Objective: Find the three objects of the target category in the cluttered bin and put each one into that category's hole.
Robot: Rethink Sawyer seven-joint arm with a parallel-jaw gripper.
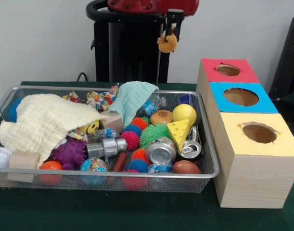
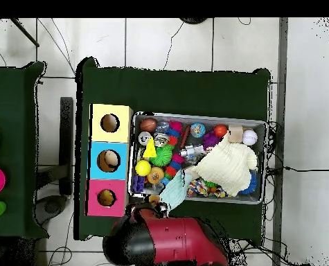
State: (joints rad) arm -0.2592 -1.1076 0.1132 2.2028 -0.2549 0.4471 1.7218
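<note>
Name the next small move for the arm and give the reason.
Probably carry the small yellow-orange toy sideways toward the row of wooden boxes with holes. The hand holds it high behind the wire mesh bin, not yet over any hole; which hole fits is unclear.

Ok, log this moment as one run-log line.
gripper: raised behind bin, shut on yellow toy | boxes: red, blue, yellow holes, right of bin | bin: cluttered, two cloths

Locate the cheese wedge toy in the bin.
In the front view the cheese wedge stands in the mesh bin's right part, just below the yellow ball, right of the green spiky ball and above two crushed cans.
</note>
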